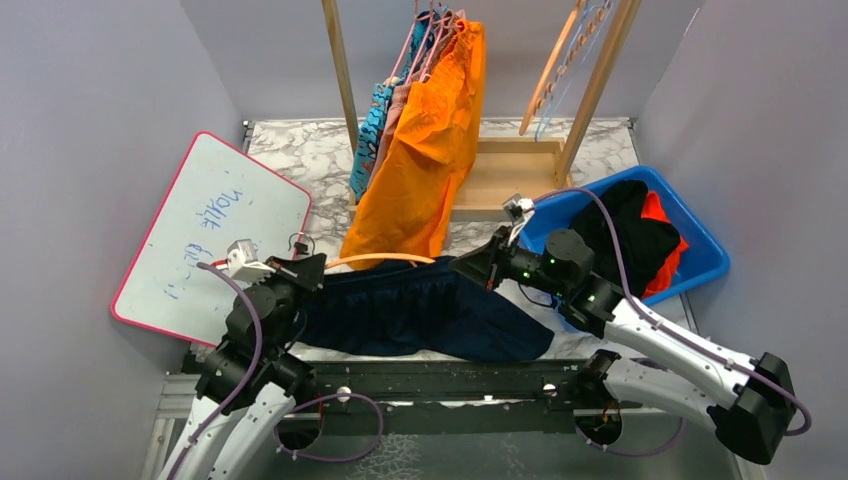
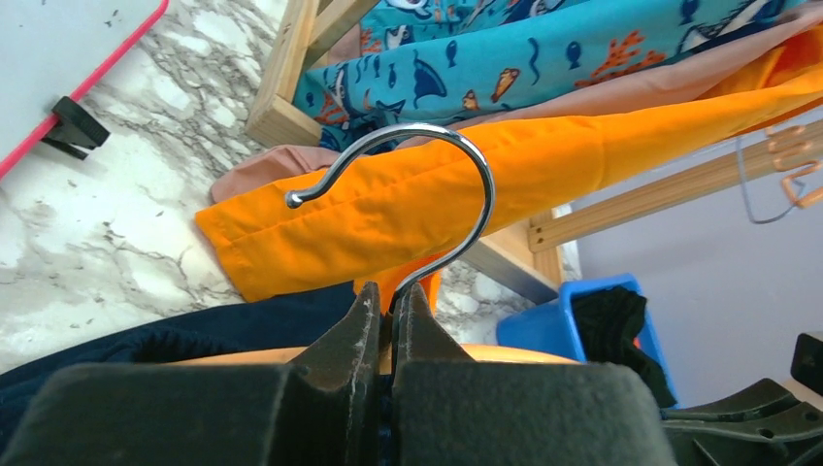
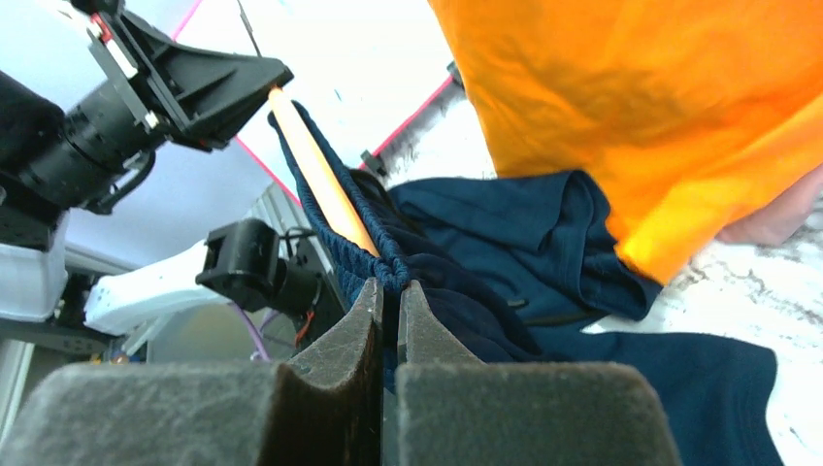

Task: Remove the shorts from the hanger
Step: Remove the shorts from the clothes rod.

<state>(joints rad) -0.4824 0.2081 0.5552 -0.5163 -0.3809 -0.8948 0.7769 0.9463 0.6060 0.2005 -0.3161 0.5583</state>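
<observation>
1. Noted left gripper [image 1: 318, 265] pressed fully closed on the stem of the chrome hook [image 2: 456, 155] of a pale orange bar hanger [image 1: 385, 258]. Confirmed clamp in the left wrist view, with the hook curving up above the fingertips.
2. Noted right gripper [image 1: 462, 265] closed tight on the gathered elastic waistband of the dark navy fabric shorts [image 1: 420, 315], pinching the cloth just beside the hanger bar.
3. Located the navy shorts at 6 o'clock on the white marble-pattern table [image 1: 310, 150], spread between the two grippers. Found the waistband wrapped along the hanger bar and the legs trailing toward 5 o'clock.
4. Recorded a light wooden rack [image 1: 500, 170] at 12 o'clock, carrying bright orange shorts [image 1: 430, 150], dusty pink shorts [image 1: 398, 110] and blue cartoon-print shorts [image 1: 372, 130] hung close together. Noted the orange hem reaching down near the hanger.
5. Recorded a blue plastic bin [image 1: 700, 250] at 3 o'clock, holding a black garment [image 1: 630, 230] and a red-orange garment [image 1: 665, 255].
6. Recorded a pink-edged whiteboard [image 1: 210, 230] with blue scribble at 9 o'clock; could not tell whether flat or propped.
</observation>
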